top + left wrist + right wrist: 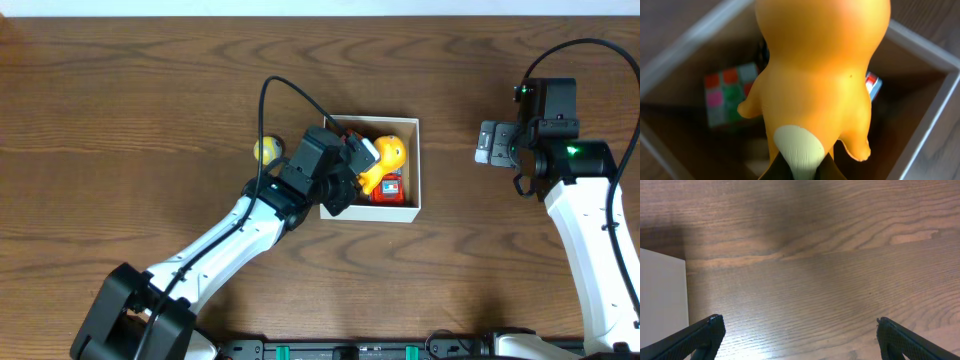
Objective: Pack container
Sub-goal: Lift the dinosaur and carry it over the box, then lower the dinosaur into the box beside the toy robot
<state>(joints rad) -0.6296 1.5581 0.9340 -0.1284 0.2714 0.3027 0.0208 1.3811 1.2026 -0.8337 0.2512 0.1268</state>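
At the 9 o'clock side of the scene we see a yellow ball (266, 150) lying on the worktop (120, 120), outside and just beside the container's left wall, partly hidden by the left arm. Moving right, the left end effector (360, 166) reaches over the container (416, 150), which sits near the middle of the worktop. It is closed on an orange toy figure (815, 75), gripped at its lower end and hanging head-first above the brown floor. Whether the figure touches the floor yet, we cannot tell.

Three things already lie inside. One is a colour cube (730, 94), at 9 o'clock of the figure in the left wrist view. Another is a red toy (387, 188), toward the 5 o'clock corner in the overhead view.

Far out at the container's 3 o'clock, the right end effector (799, 337) hovers over bare wood with its fingers (705, 335) spread wide and nothing between them. A strip of the white wall shows at its 9 o'clock.

We judge the packing well advanced, with three items stowed and a fourth about to be released. The ball looks like the one piece left to bring in.
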